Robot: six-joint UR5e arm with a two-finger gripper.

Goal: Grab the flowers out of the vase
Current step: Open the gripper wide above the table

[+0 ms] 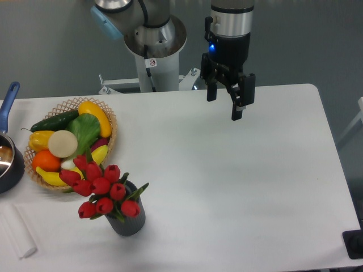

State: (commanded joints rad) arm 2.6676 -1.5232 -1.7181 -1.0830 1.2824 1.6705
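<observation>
The flowers (101,187), a bunch of red tulips with closed buds and green leaves, stand in the vase (128,220), a small dark grey ribbed cylinder near the table's front left. The bunch leans left toward the wicker basket. My gripper (225,105) hangs above the back middle of the table, far to the upper right of the flowers. Its two black fingers are apart and hold nothing.
A wicker basket (108,148) with fruit and vegetables sits just behind and left of the flowers. A dark pan (10,164) with a blue handle is at the left edge. A white folded cloth (18,232) lies at the front left corner.
</observation>
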